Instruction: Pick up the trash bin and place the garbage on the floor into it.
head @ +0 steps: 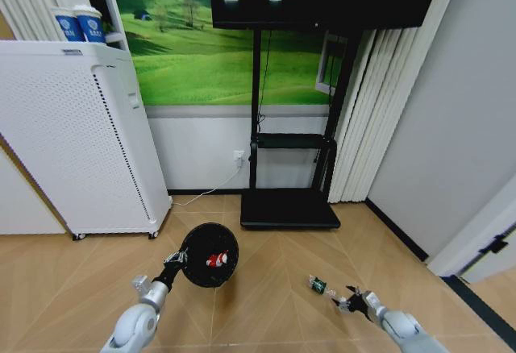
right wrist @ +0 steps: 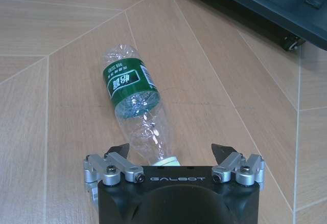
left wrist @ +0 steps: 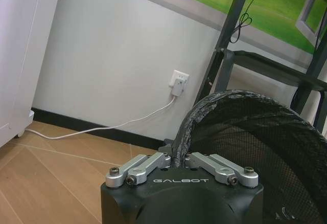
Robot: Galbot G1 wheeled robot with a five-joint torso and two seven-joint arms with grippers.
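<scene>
Clamping the trash bin (head: pixel 210 255) (red-and-white litter (head: pixel 215 260) inside), left gripper (head: pixel 179 258); right gripper (right wrist: pixel 173 153) spread around bottle (right wrist: pixel 133 101).

White perforated cabinet (head: pixel 76 139), paper cups (head: pixel 79 24), TV stand (head: pixel 290 208).

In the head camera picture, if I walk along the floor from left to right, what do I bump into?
White perforated cabinet → left gripper → black trash bin → green-labelled plastic bottle → right gripper.
</scene>
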